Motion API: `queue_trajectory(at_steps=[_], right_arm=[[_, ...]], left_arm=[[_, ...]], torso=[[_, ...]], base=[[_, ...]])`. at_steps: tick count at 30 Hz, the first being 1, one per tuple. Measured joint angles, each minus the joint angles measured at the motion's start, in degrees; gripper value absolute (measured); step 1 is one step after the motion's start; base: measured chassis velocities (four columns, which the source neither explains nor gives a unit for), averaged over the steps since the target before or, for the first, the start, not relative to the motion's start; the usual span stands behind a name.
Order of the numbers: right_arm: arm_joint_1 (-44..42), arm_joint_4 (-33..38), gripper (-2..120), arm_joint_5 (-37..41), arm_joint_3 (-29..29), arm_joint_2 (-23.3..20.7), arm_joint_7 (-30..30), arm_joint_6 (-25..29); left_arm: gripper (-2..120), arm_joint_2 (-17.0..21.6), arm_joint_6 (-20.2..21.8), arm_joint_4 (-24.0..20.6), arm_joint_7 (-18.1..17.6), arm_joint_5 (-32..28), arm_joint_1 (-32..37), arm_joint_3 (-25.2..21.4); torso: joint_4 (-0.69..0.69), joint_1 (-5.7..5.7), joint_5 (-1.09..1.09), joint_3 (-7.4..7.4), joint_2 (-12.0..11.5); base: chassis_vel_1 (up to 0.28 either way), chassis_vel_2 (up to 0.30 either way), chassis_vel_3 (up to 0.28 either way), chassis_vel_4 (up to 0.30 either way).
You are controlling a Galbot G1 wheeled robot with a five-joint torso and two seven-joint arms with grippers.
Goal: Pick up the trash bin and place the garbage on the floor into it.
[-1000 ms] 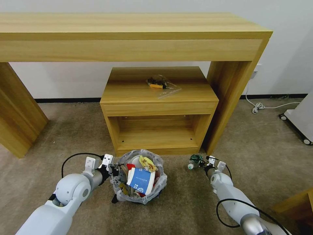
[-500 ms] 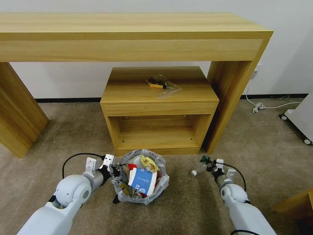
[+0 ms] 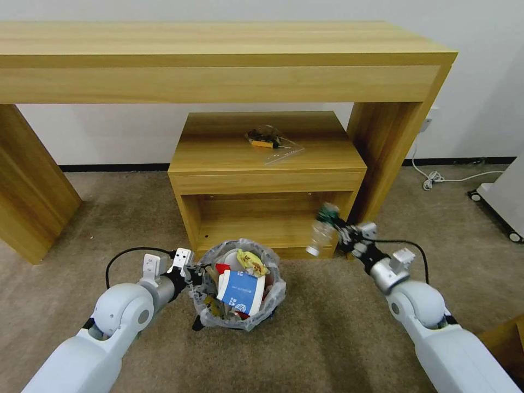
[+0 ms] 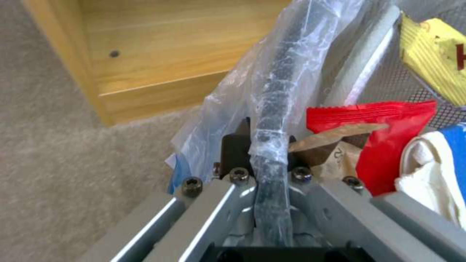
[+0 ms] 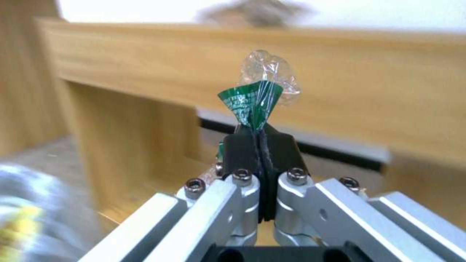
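Bottle, green-labelled and of thin clear plastic, pinched at its label end by right gripper, jaws closed almost fully together on crumpled film, as seen in right wrist view. Held in the air before the open front of low wooden cabinet, near its right front corner, above carpet and up and to the right of trash bin.

Trash bin held a little above carpet just before the cabinet's front edge, clamped at its left rim by left gripper; jaws shut on black rim and clear liner bag together. Already heaped: blue-white carton, yellow wrapper, red wrapper.

Handling, as judged: bottle very light, empty, easily crushed and somewhat slippery; present pinch on label adequate, yet liable to swing. Bin light, mesh wall stiff enough at rim; liner slick, so grip best kept on rim rather than on film alone. Little free room left atop the heap, hence some risk of roll-off upon release.

Yellow-black item in clear bag lying on cabinet top, apart from the work.
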Motion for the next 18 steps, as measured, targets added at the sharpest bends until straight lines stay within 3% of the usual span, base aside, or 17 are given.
queue_trajectory(at_steps=[6, 9, 18], right_arm=[[2.7, 5.5, 0, 0.3, -5.4, -3.5, -2.8, -2.3], [4.1, 7.5, 0, -0.7, -10.8, -5.1, -3.7, -2.7], [8.0, 6.9, 0, -3.4, -20.9, -4.4, -4.0, -3.5]], left_arm=[[0, 1.1, 0.0, 0.4, -0.5, -1.4, -1.1, 1.0], [0, 2.5, 0.0, 0.4, -0.5, -1.5, -0.9, 1.5], [0, 4.1, 0.0, 0.3, -0.4, -2.2, -1.3, 2.1]], torso=[[0.00, 0.00, -0.01, 0.00, 0.0], [0.00, 0.00, -0.01, 0.00, 0.0], [0.00, 0.00, -0.01, 0.00, 0.0]], base=[[0.000, 0.000, 0.000, 0.000], [0.000, 0.000, 0.000, 0.000], [0.000, 0.000, 0.000, 0.000]])
